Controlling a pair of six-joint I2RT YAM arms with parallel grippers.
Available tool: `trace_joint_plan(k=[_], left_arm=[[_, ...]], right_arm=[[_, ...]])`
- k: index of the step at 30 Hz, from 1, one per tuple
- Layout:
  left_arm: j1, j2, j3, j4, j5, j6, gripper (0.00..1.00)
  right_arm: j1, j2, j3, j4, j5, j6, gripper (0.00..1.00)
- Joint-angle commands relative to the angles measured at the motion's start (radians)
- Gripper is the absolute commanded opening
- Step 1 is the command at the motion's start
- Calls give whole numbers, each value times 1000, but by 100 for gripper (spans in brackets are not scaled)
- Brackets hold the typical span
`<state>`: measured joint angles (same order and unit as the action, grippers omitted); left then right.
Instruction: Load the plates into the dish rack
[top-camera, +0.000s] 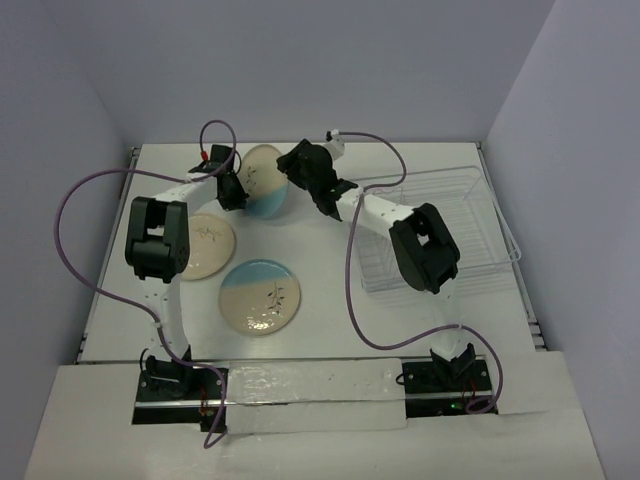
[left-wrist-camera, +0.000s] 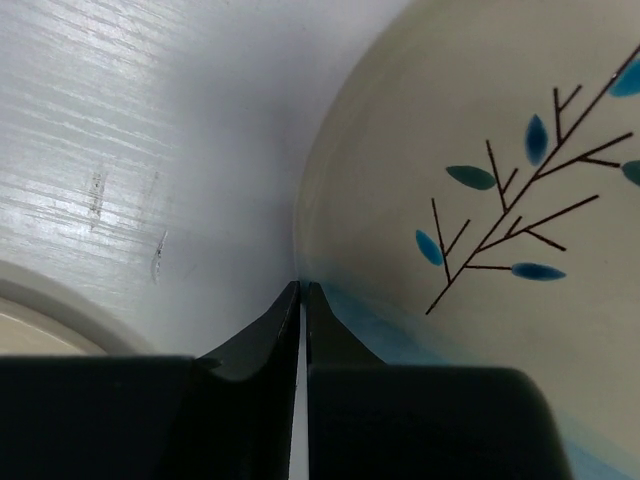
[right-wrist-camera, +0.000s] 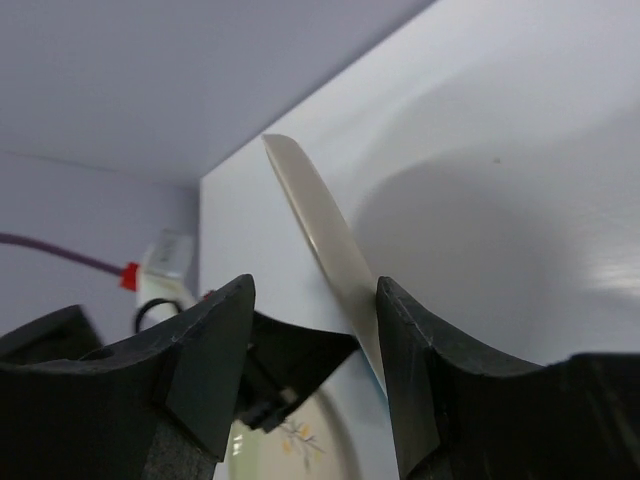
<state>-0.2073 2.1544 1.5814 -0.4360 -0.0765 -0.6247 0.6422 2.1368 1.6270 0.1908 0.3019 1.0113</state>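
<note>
A half light-blue, half cream plate (top-camera: 262, 180) stands tilted up off the table at the back. My left gripper (top-camera: 236, 190) is shut on its left rim; in the left wrist view the jaws (left-wrist-camera: 302, 286) pinch the thin edge beside the sprig drawing (left-wrist-camera: 510, 200). My right gripper (top-camera: 290, 172) is at the plate's right side, open. In the right wrist view the plate's rim (right-wrist-camera: 312, 205) runs between the jaws (right-wrist-camera: 315, 285), against the right finger and apart from the left one. A cream plate (top-camera: 206, 246) and another blue-and-cream plate (top-camera: 260, 297) lie flat. The dish rack (top-camera: 480, 215) stands at the right.
Purple cables (top-camera: 355, 290) loop over the table from both arms. Walls close in the back and both sides. The cream plate's rim (left-wrist-camera: 40, 310) shows just under the left gripper. The right arm's elbow (top-camera: 425, 250) hangs over the rack's near left corner.
</note>
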Motion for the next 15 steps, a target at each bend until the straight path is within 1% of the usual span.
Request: trace_joint_plan(k=[1, 5, 8, 12, 15], left_arm=[[-19, 42, -54, -103, 68, 4, 0], [-20, 40, -51, -105, 67, 6, 0], [-18, 36, -52, -103, 59, 6, 0], [-18, 35, -51, -102, 64, 9, 0], [-18, 28, -54, -107, 43, 8, 0]], right_arm=[[16, 19, 83, 126, -126, 30, 57], [15, 52, 127, 66, -137, 9, 50], [14, 77, 157, 27, -187, -37, 46], [8, 110, 183, 18, -266, -75, 43], [10, 116, 169, -7, -297, -146, 44]])
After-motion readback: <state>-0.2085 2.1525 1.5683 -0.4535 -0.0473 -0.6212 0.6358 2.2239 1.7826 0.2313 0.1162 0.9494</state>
